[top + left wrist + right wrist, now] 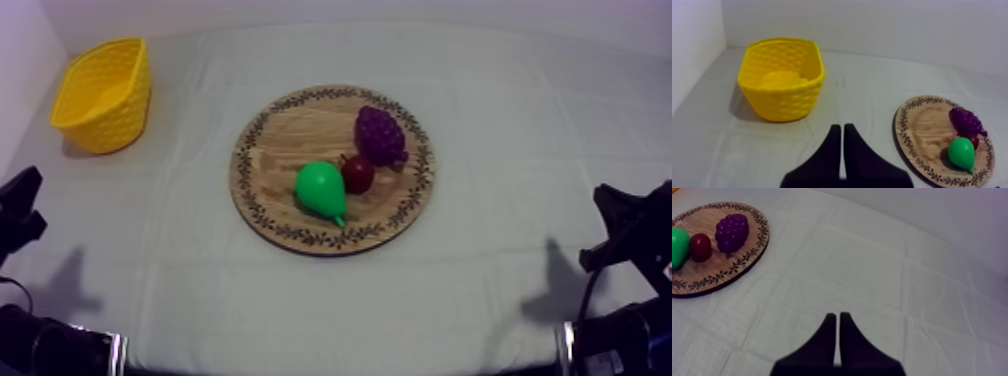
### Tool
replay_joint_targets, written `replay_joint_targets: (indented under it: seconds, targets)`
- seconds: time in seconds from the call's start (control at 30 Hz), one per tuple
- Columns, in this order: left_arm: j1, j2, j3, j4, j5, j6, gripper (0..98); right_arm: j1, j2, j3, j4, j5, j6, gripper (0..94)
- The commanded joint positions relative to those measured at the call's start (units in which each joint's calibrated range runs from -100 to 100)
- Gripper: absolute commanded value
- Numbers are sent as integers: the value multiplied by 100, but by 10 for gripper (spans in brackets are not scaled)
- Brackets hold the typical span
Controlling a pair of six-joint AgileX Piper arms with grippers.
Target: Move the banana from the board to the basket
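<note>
As I read the top view, the wooden board [292,135] holds a pear [320,189], a small red fruit [358,174] and a bunch of grapes [380,134], no banana among them; the yellow basket [108,125] stands well apart at the far left. From the left wrist view, a pale yellow curved shape lying inside the basket looks to me like the banana [779,79], so I judge the job done. My left gripper [841,127] has its fingers pressed together on nothing. In the right wrist view, my right gripper [835,316] is likewise closed and empty, over cloth [872,263] creased in squares. A plain white wall [872,25] backs the table.
</note>
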Motion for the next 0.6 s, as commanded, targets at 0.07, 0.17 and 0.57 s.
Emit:
replay_joint_targets:
  seconds: [0.07,0.17,0.57]
  targets:
    - [38,-192,568,1,-113,-46,0,-5,-3,-5,1,1,-1,6]
    - [77,-232,819,17,-94,-81,0,-7,-3,-5,1,1,0,6]
    - [-151,-253,1125,481,-61,-410,1,-21,-3,-5,1,1,-2,6]
